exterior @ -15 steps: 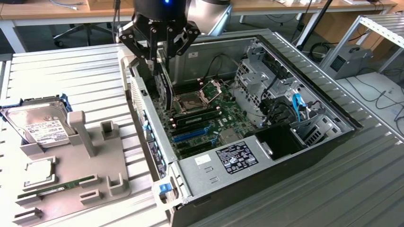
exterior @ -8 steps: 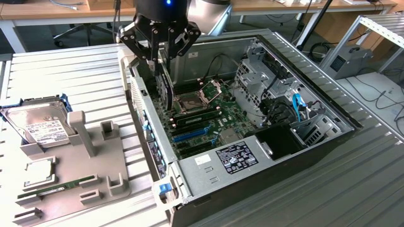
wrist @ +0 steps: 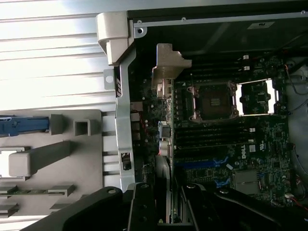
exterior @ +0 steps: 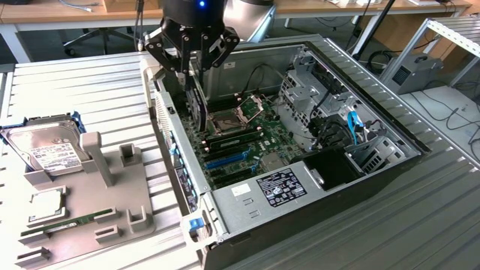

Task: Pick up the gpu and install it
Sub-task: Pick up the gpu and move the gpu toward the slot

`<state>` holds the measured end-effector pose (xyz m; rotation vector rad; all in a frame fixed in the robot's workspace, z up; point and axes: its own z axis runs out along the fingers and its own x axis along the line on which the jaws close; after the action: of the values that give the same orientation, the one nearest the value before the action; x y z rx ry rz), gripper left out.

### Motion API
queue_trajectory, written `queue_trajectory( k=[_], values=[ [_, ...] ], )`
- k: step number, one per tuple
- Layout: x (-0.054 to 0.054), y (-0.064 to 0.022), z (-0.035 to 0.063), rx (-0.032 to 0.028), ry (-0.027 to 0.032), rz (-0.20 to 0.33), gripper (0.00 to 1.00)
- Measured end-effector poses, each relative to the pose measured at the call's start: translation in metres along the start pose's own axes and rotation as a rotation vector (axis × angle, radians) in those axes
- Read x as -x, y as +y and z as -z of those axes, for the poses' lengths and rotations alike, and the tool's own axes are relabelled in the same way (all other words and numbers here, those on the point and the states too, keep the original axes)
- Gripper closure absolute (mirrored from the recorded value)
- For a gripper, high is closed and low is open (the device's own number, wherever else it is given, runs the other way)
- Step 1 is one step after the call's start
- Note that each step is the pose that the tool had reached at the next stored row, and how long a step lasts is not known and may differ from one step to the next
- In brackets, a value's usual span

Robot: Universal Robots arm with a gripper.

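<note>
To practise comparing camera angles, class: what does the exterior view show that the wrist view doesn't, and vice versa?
Exterior view: the label of the hard drive on the grey fixture, the power supply's label. Wrist view: the white logo printed on the motherboard. Both: the gripper holding the gpu on edge in the case, the open CPU socket.

The end effector (exterior: 193,74) hides part of the gpu (exterior: 198,106).
</note>
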<state>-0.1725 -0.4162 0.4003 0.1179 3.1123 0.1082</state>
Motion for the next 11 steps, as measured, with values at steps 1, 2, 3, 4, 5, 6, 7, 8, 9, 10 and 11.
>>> queue_trajectory(
  k=[1,2,3,4,5,6,7,8,9,10,11],
  values=[
    [0.0003,0.0,-0.0002,0.0,0.0,0.0,0.74],
    [0.0007,0.0,-0.0004,-0.0001,0.0001,0.0,0.74],
    [0.001,0.0,-0.0006,-0.0001,0.0,0.0,0.74],
    [0.0013,0.0,-0.001,0.0,0.0,0.0,0.74],
    [0.0016,0.0,-0.0012,0.0,0.0,0.0,0.74],
    [0.0018,0.0,-0.0013,0.0,0.0001,0.0,0.74],
    [0.0021,0.0001,-0.0015,0.0,0.0,0.0,0.74],
    [0.0023,0.0,-0.0017,0.0,0.0,0.0,0.74],
    [0.0025,0.0001,-0.0019,0.0,0.0,0.0,0.74],
    [0.0028,0.0001,-0.0021,0.0,0.0,0.0,0.74],
    [0.003,0.0001,-0.0022,0.0,0.0,0.0,0.74]
  ],
)
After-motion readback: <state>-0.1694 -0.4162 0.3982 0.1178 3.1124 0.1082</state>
